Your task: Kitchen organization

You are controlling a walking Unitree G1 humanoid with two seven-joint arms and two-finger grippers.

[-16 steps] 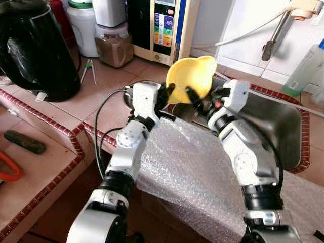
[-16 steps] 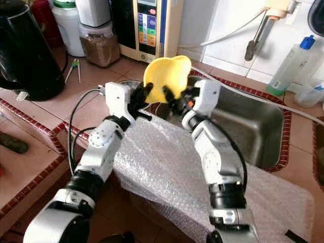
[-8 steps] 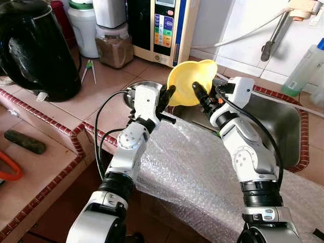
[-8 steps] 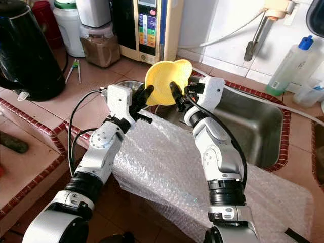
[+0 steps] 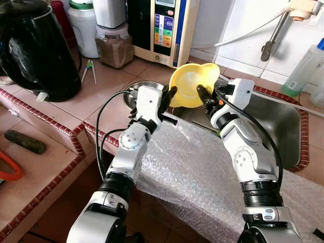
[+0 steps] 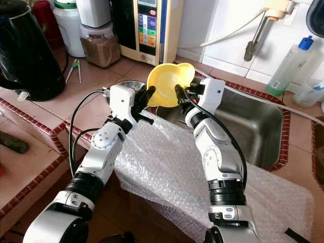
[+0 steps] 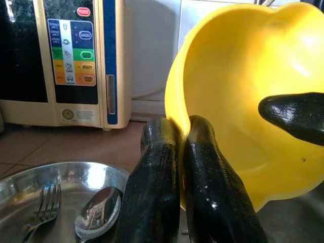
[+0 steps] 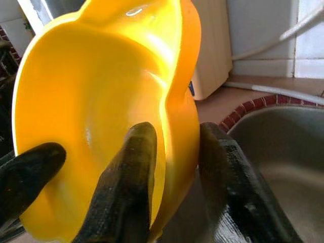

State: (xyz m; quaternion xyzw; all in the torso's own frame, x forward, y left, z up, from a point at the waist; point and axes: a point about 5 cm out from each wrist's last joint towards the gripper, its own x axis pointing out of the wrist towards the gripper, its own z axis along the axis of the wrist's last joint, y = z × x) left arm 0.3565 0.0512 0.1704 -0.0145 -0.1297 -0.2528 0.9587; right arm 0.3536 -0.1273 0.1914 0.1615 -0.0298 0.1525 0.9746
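A yellow plastic bowl (image 5: pixel 191 83) is held in the air between both grippers, over the near left corner of the steel sink (image 5: pixel 276 124). My left gripper (image 5: pixel 169 96) is shut on the bowl's left rim; in the left wrist view its fingers (image 7: pixel 167 187) pinch the rim of the bowl (image 7: pixel 243 91). My right gripper (image 5: pixel 203 94) is shut on the opposite rim, one finger inside and one outside the bowl (image 8: pixel 96 101). The bowl's opening faces up and toward me, and it looks empty.
A steel dish (image 7: pixel 30 185) with a fork and spoon sits on the tiled counter under my left gripper. Bubble wrap (image 5: pixel 197 172) drapes over the counter's front edge. A black kettle (image 5: pixel 35 50), jars and a water purifier (image 5: pixel 159 25) stand behind; a tap (image 5: pixel 271 43) and bottle (image 5: pixel 304 63) are beyond the sink.
The bowl is still steeply tilted and has shifted slightly right. My right gripper's fingers still hold the bowl's rim.
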